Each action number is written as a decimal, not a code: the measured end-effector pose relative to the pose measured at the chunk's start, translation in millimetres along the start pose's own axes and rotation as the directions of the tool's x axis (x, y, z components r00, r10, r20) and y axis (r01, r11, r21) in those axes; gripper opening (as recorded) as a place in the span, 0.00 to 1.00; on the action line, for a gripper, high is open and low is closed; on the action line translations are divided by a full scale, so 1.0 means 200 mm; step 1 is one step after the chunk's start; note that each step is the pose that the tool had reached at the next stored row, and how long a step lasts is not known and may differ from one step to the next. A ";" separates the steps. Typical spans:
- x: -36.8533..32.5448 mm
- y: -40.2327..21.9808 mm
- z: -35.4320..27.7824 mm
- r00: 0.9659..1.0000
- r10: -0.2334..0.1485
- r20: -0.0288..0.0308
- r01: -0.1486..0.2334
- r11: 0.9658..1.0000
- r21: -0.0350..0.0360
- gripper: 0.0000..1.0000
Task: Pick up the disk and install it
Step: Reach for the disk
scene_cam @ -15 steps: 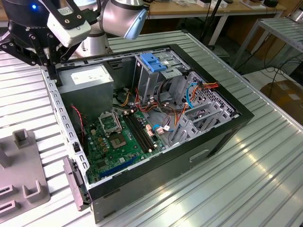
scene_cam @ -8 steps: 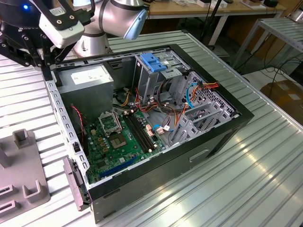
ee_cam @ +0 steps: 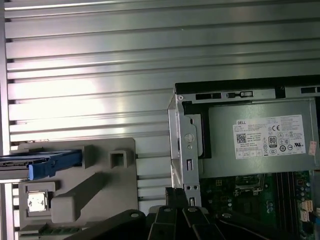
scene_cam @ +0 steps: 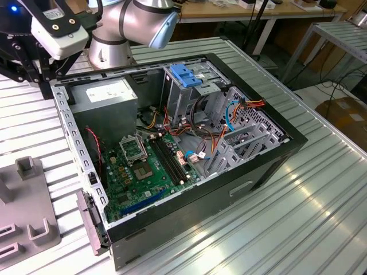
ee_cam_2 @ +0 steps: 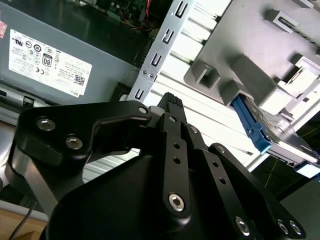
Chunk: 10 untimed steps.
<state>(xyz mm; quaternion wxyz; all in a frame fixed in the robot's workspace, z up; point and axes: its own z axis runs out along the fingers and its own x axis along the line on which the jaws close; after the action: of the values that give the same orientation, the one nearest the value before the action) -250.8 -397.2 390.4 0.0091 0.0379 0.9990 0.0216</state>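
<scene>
The disk point(ee_cam: 35, 162) is a flat silver-grey drive with a light-blue bracket point(ee_cam_2: 252, 129) along its edge. It lies at the far side of a grey fixture point(ee_cam: 100, 190) on the ribbed table. In both wrist views my gripper point(ee_cam_2: 170, 100) is shut with nothing in it. It hangs over the table strip between the fixture and the corner of the open computer case point(ee_cam: 180, 130), well apart from the disk. In the exterior view the arm point(scene_cam: 132, 23) reaches toward the view's upper left, beyond the case's back corner.
The case point(scene_cam: 189, 206) lies open on the table. Inside are a grey power-supply box with a white sticker point(scene_cam: 106, 97), a green motherboard point(scene_cam: 143, 172), cables and a silver drive cage with a blue tab point(scene_cam: 186, 77). The fixture point(scene_cam: 26, 212) sits at the exterior view's lower left.
</scene>
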 end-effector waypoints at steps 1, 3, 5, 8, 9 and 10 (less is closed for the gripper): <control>0.017 0.001 0.000 1.000 0.000 0.000 0.000 1.000 0.000 0.10; 0.043 0.000 0.000 1.000 0.000 0.000 0.000 1.000 0.000 0.10; 0.069 -0.001 0.001 1.000 0.000 0.000 0.000 1.000 0.000 0.10; 0.127 -0.005 0.001 1.000 0.000 0.000 0.000 1.000 0.000 0.10; 0.135 -0.005 0.001 1.000 0.000 0.000 0.000 1.000 0.000 0.10; 0.146 -0.006 0.001 1.000 0.000 0.000 0.000 1.000 0.000 0.10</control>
<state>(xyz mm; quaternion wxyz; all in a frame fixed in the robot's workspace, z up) -280.1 -396.1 389.8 0.0089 0.0379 0.9990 0.0215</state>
